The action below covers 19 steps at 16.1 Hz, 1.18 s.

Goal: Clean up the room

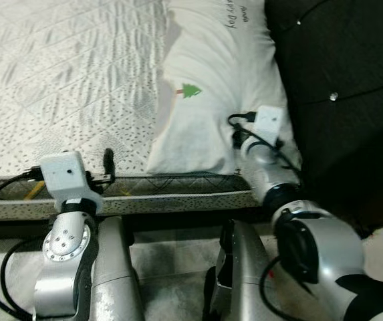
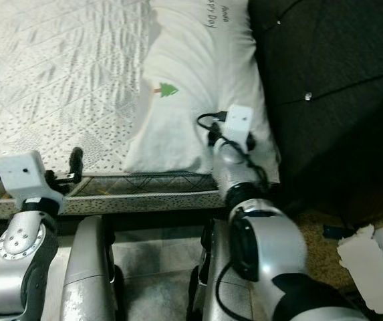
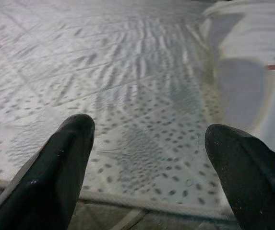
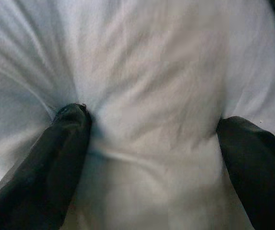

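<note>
At the lower left of the frame, the left hand [image 3: 147, 177] hangs spread wide and holding nothing over the near edge of the bed [image 1: 64, 80], apparently waiting. Right of centre lies the white pillow [image 1: 211, 100] against the dark headboard [image 1: 338, 87] at upper right. The right hand [image 4: 154, 158] presses into its near end, fingers [image 4: 55, 158] apart and denting the fabric, likely readying a grip to straighten it.

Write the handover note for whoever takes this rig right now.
Right tool: fingers open, pressed into the white pillow at its near end, beside the dark headboard. No firm grip yet.
Left tool: open, holding nothing, over the near edge of the patterned mattress.
Done: pillow reached.
Left: close on the pillow and put it where it belongs.
</note>
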{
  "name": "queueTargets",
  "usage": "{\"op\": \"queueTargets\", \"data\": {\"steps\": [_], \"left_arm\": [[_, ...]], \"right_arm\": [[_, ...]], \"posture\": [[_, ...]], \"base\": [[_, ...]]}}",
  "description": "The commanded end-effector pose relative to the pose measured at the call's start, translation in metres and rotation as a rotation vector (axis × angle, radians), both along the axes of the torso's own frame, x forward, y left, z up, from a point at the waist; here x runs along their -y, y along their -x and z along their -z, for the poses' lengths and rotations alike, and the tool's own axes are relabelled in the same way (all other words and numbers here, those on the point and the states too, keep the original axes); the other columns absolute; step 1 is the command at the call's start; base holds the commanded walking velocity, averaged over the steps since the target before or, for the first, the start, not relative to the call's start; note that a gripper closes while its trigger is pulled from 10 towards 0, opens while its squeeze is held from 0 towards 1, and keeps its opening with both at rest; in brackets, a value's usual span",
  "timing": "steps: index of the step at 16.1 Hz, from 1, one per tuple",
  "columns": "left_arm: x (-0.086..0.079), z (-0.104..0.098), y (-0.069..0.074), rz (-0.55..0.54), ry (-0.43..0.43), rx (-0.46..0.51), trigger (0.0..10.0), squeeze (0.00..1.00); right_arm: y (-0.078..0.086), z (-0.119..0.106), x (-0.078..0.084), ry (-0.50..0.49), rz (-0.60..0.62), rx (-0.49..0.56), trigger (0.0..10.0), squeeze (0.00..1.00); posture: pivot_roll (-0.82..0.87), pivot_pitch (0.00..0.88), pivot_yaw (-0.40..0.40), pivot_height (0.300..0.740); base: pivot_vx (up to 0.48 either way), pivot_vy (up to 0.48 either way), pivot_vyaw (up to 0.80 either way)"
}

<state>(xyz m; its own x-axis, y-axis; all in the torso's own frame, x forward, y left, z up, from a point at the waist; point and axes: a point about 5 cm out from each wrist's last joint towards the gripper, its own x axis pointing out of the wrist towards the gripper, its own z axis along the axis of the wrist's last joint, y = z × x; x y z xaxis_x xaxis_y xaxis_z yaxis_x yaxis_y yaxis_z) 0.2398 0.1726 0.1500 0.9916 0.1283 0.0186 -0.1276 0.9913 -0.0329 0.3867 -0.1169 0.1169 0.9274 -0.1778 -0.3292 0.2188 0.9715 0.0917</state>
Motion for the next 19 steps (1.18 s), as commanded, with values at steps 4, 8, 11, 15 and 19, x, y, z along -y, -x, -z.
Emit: {"op": "queueTargets", "data": {"steps": [4, 8, 11, 15, 19], "left_arm": [[-0.001, 0.004, 0.0, -0.003, -0.003, -0.029, 10.0, 0.0], [0.0, 0.003, -0.004, -0.004, 0.007, -0.02, 10.0, 0.0], [0.002, 0.003, -0.007, -0.003, 0.012, -0.016, 10.0, 0.0], [0.002, 0.003, -0.009, -0.006, 0.016, -0.009, 10.0, 0.0], [0.002, 0.002, -0.009, -0.014, 0.018, -0.003, 10.0, 0.0]], "right_arm": [[0.026, 0.046, -0.032, -0.313, -0.051, -0.231, 0.0, 0.0], [0.021, 0.037, -0.041, -0.355, -0.096, -0.198, 0.0, 0.0], [0.018, 0.031, -0.041, -0.397, -0.089, -0.172, 0.0, 0.0], [0.013, 0.023, -0.039, -0.445, -0.05, -0.124, 0.0, 0.0], [0.005, 0.01, -0.031, -0.467, -0.02, -0.061, 0.0, 0.0]], "posture": [[0.22, 0.17, -0.095, 0.537], [0.21, 0.158, -0.1, 0.537], [0.21, 0.145, -0.103, 0.537], [0.21, 0.143, -0.104, 0.537], [0.21, 0.146, -0.107, 0.537]], "base": [[0.0, 0.0, 0.0], [0.0, 0.0, 0.0], [0.0, 0.0, 0.0], [0.0, 0.0, 0.0], [0.0, 0.0, 0.0]]}}
